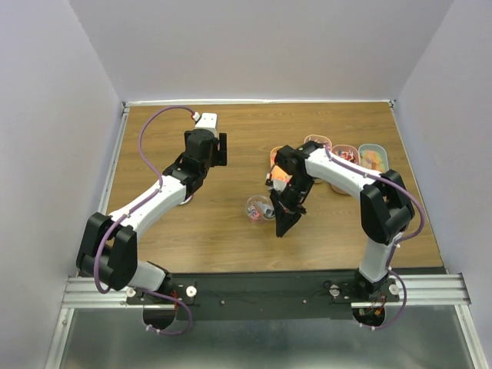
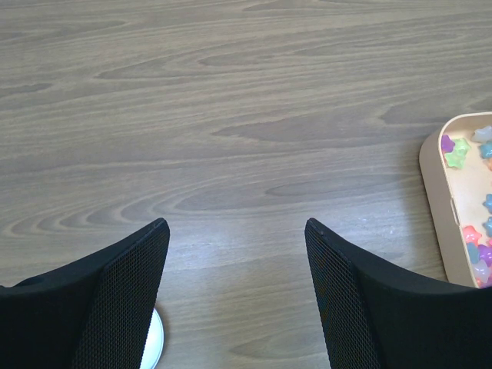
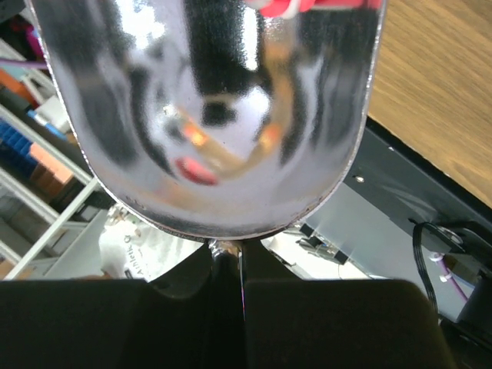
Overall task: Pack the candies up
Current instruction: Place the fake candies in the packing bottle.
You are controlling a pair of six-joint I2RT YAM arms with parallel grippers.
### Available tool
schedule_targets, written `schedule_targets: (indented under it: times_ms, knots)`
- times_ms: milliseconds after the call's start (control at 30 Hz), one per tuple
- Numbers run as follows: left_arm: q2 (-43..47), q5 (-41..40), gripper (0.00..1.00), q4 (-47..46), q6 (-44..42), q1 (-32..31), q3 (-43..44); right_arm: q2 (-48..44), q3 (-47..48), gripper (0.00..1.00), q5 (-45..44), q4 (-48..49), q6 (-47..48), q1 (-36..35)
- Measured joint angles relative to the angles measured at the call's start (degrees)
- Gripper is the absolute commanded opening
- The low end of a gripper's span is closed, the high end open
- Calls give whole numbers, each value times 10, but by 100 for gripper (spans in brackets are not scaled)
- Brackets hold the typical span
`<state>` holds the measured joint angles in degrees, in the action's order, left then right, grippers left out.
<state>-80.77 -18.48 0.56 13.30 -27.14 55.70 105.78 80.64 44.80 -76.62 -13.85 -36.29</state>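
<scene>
The candies [image 2: 458, 153] are tiny coloured sweets lying in a beige tray [image 2: 432, 165] at the right edge of the left wrist view. In the top view more candies [image 1: 373, 158] fill the pastel trays at the back right. My right gripper [image 3: 240, 265] is shut on the thin handle of a metal scoop [image 3: 215, 115], whose shiny bowl fills the right wrist view; a pink candy [image 3: 280, 7] shows at its top edge. From above, the right gripper [image 1: 283, 217] hangs beside a small clear cup [image 1: 256, 208] holding candies. My left gripper [image 2: 237, 231] is open over bare wood.
Several oblong trays [image 1: 344, 154] stand in a row at the back right. A white round disc [image 2: 154, 340] lies under the left gripper's left finger. The table's near edge and the black base rail [image 3: 400, 192] show beyond the scoop.
</scene>
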Motion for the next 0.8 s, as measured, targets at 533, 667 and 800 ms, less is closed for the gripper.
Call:
schedule_targets:
  times_ms: [533,667,800]
  knots:
    - [0,0,79,0,0,0,1,7,-12,1,-21,0,-11,-47]
    - [0,0,79,0,0,0,1,15,6,1,-25,0,-11,-45]
    - [0,-1,79,0,0,0,1,14,31,1,-39,0,-12,-45]
